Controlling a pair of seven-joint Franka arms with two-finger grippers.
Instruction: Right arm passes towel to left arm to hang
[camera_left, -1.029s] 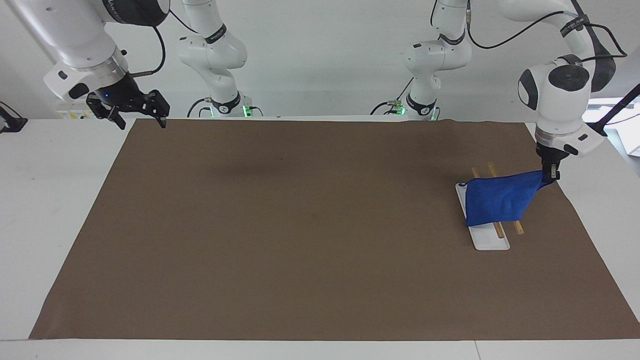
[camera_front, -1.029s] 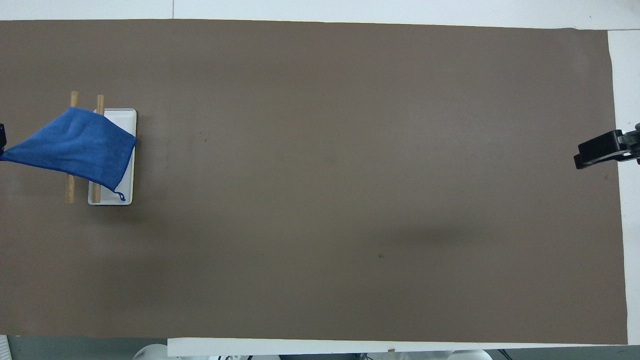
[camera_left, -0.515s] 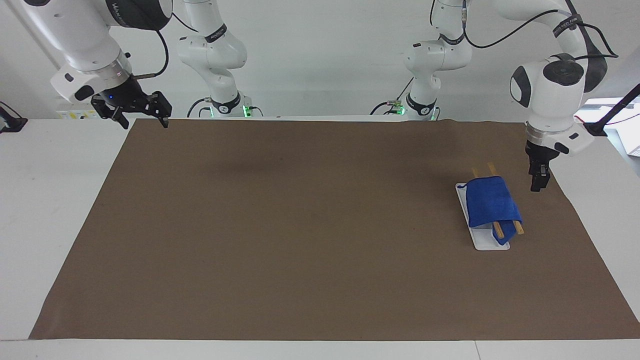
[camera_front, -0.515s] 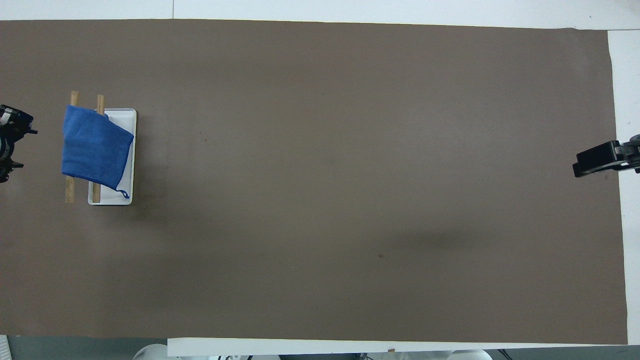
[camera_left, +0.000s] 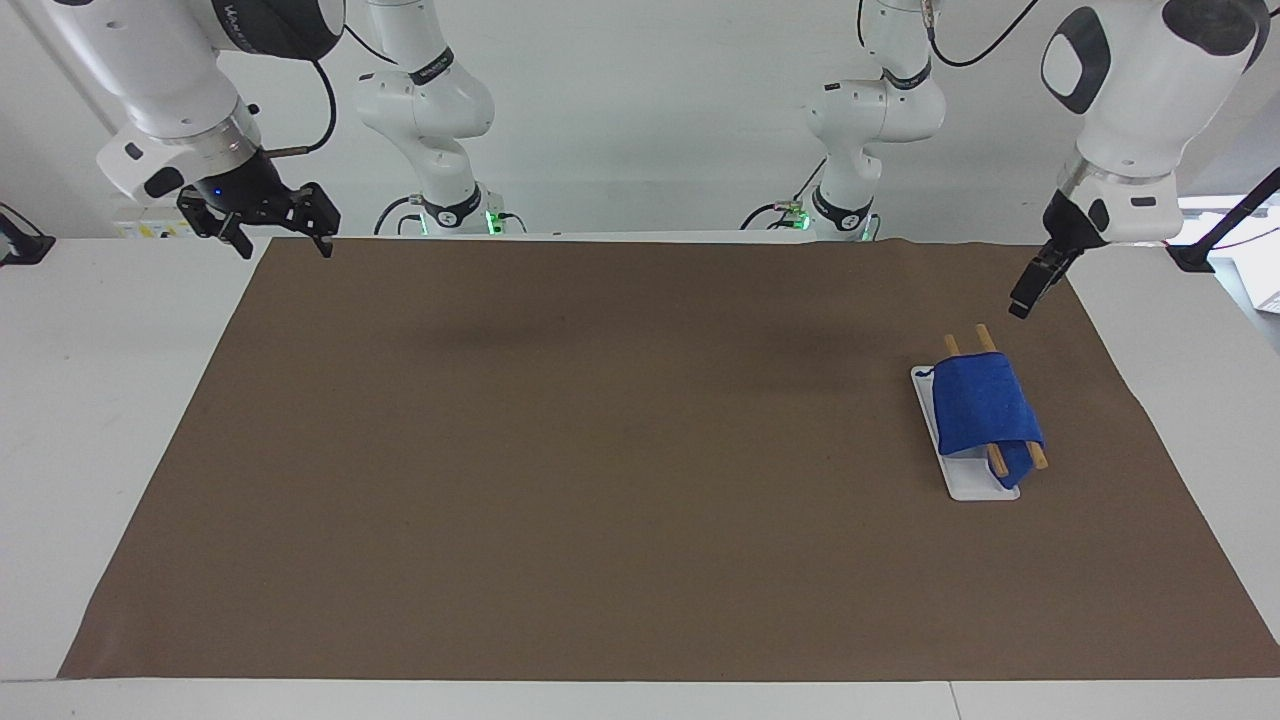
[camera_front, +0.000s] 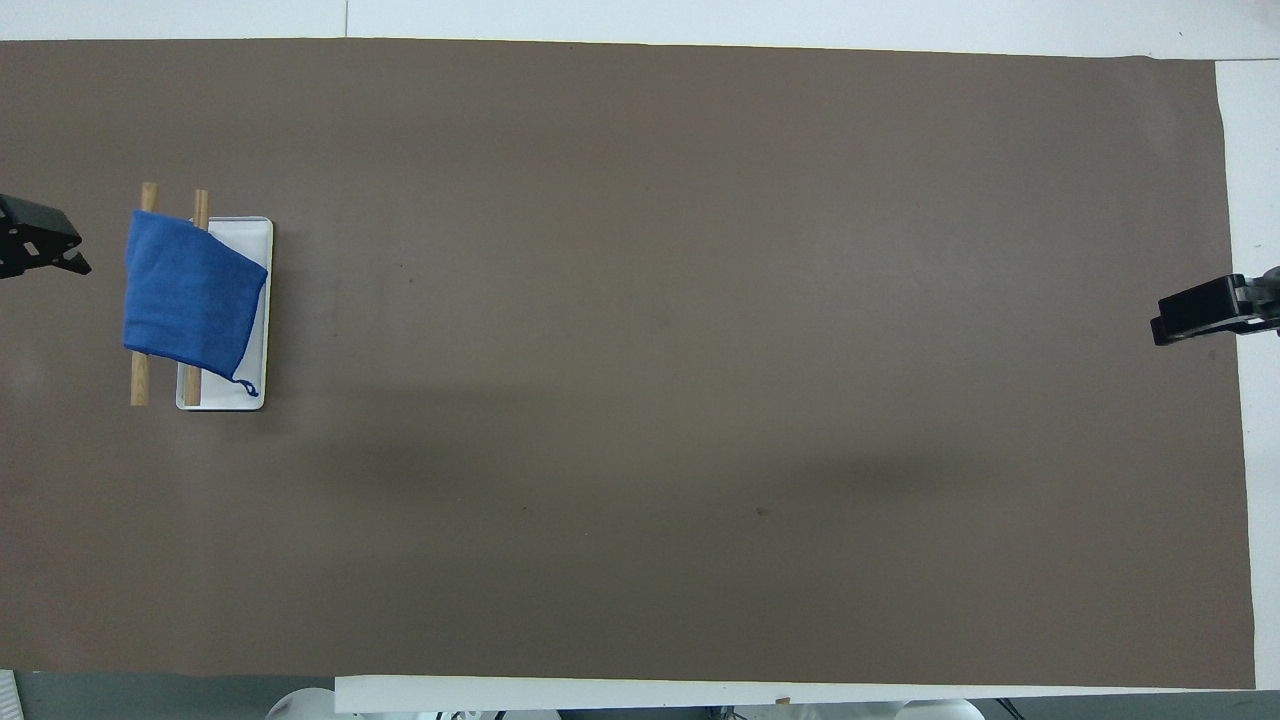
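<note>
The bright-blue towel (camera_left: 983, 408) hangs draped over the two wooden bars (camera_left: 985, 338) of the rack with the white base (camera_left: 975, 485), at the left arm's end of the table. It also shows in the overhead view (camera_front: 190, 295). My left gripper (camera_left: 1020, 303) is raised over the brown mat beside the rack, empty and apart from the towel; in the overhead view (camera_front: 45, 252) it sits at the edge. My right gripper (camera_left: 283, 243) is open and empty over the mat's edge at the right arm's end, its blue wrist light on; it also shows in the overhead view (camera_front: 1195, 312).
A brown mat (camera_left: 600, 450) covers most of the white table (camera_left: 100, 400). Both arm bases (camera_left: 450, 210) stand at the robots' edge. Nothing else lies on the mat.
My left gripper let go of the towel's corner, and the towel dropped over the bars. The left gripper then rose and swung away from the rack. The right arm barely moved.
</note>
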